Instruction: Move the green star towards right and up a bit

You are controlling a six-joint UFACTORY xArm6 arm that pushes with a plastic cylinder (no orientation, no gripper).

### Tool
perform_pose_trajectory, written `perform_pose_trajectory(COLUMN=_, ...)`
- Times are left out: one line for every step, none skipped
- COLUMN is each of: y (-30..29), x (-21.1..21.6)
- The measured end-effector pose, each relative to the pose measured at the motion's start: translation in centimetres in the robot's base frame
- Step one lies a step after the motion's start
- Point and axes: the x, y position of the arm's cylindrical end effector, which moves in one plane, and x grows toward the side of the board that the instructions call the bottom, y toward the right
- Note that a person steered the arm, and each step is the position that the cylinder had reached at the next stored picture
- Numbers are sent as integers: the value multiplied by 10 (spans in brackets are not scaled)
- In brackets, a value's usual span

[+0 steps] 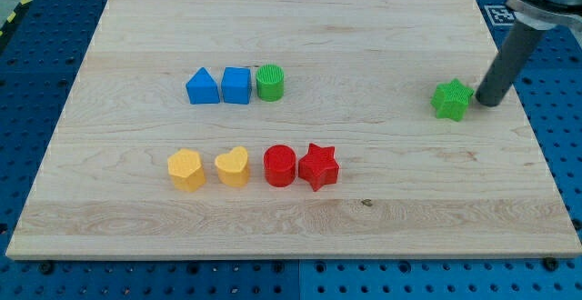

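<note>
1. Camera view had the green star [452, 99] sitting near the table's right edge, a bit above the mid-height of the board, well apart from everything else.
2. The rod's tip [487, 103] was just to the star's right, touching it or very nearly so; too close to call. No gripper on this arm, so there was nothing to open or close, just the bare rod.
3. Step-wise, it looked like the tip was on the wrong side for a push right and up, so the push itself seemingly wasn't set up yet.
4. Next move probably called for swinging around to the star's lower-left without bumping it, then nudging gently, since the right edge was near.
5. Elsewhere: blue triangle [202, 86], blue cube [236, 85] and green cylinder [270, 82] in a row toward the top left; two yellow blocks [186, 169], red cylinder [280, 165] and red star [318, 166] in a row below them.
</note>
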Motion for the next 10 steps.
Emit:
perform_pose_trajectory(y=-10, x=4)
perform_pose_trajectory(y=-32, x=4)
perform_pose_trajectory(y=-59, x=5)
perform_pose_trajectory(y=-18, x=10)
perform_pose_trajectory(y=-10, x=38)
perform_pose_trajectory(y=-53, x=52)
perform_pose_trajectory(y=-90, x=30)
perform_pose_trajectory(y=-111, x=0)
perform_pose_trajectory(y=-126, x=-5)
perform_pose_trajectory(y=-95, x=-15)
